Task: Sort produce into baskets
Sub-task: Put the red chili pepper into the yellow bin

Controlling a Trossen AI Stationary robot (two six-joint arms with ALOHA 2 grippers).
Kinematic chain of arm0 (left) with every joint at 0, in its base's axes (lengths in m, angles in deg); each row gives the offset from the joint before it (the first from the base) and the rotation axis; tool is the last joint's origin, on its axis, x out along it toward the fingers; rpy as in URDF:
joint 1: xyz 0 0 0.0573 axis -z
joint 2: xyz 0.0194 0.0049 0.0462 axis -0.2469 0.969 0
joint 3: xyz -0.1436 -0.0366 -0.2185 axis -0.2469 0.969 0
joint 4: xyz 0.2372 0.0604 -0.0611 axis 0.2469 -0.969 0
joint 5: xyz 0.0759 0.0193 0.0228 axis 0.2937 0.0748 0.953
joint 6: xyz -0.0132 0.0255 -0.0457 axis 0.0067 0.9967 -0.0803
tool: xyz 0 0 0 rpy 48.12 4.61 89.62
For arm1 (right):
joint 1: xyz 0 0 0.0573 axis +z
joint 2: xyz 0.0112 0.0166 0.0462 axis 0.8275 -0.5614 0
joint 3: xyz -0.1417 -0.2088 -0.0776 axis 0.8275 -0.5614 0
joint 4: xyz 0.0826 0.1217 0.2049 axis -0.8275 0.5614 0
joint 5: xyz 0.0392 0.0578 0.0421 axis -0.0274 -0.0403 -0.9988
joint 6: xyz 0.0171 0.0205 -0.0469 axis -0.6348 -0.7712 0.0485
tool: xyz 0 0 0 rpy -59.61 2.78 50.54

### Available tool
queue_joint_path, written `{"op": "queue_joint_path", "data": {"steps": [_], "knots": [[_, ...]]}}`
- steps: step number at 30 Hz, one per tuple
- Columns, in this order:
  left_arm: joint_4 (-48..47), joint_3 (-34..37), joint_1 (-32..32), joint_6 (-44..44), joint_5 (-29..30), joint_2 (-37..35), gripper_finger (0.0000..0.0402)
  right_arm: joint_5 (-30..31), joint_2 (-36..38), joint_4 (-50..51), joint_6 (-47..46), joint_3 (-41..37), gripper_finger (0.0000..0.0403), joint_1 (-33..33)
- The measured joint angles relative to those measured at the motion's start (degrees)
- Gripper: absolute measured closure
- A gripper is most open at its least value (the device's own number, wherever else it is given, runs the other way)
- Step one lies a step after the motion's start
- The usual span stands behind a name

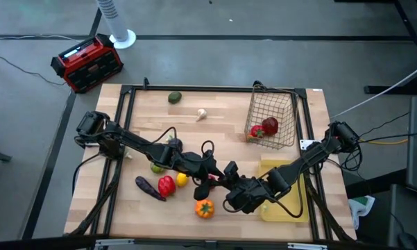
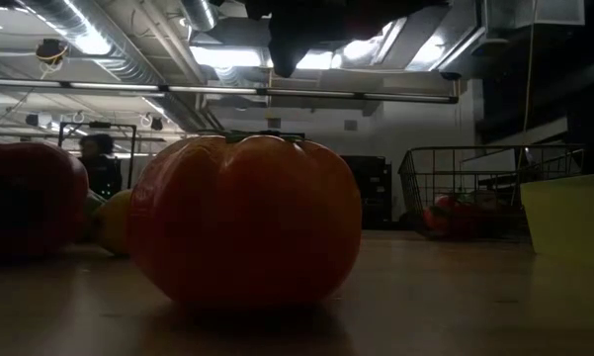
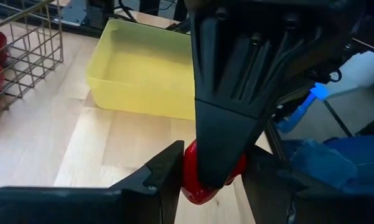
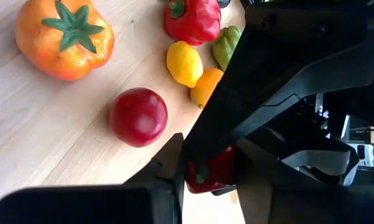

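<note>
Both grippers meet near the table's near-middle: the left gripper [image 1: 216,178] and the right gripper [image 1: 238,196] are each closed narrowly on one small red pepper [image 4: 210,170], held off the wood between them. The high view hides that pepper under the fingers. Only the wrist views show it, the left wrist one with the right arm's finger across it [image 3: 191,181].

Just left of the grip, the right wrist view shows a red apple [image 4: 138,116], a lemon [image 4: 184,63], a second red pepper [image 4: 193,18] and an orange tomato-like piece [image 4: 63,37]. That orange piece fills the low view.

From above, an eggplant [image 1: 149,187] lies farther left, and an avocado [image 1: 174,97] and garlic [image 1: 202,114] lie at the far side.

The wire basket [image 1: 264,104], far right, holds a red apple [image 1: 270,126] and another red piece [image 1: 255,132]. The yellow tray [image 1: 296,208] sits near right, under the right arm.
</note>
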Motion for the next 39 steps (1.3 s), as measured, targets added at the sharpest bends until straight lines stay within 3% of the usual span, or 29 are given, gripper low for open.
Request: {"op": "queue_joint_path", "data": {"steps": [4,13,21,33,39], "knots": [[-0.04,0.0,0.0,-0.08,-0.04,0.0,0.0243,0.0,0.0,0.13,-0.05,0.0,0.0297,0.0],[-0.26,0.0,-0.61,-0.03,0.11,0.0,0.0168,0.02,0.0,1.45,-2.6,0.0,0.0297,0.02],[-4.21,0.0,-0.92,0.49,0.24,0.0,0.0154,-0.59,0.0,14.78,-21.4,0.0,0.0297,0.04],[-7.78,0.0,-0.92,2.03,0.3,0.02,0.0153,-16.51,0.0,43.4,-50.25,0.0,0.0297,0.04],[-7.78,0.0,-0.92,2.03,0.33,0.02,0.0153,-22.94,0.0,47.31,-54.83,-1.52,0.0297,0.04]]}}
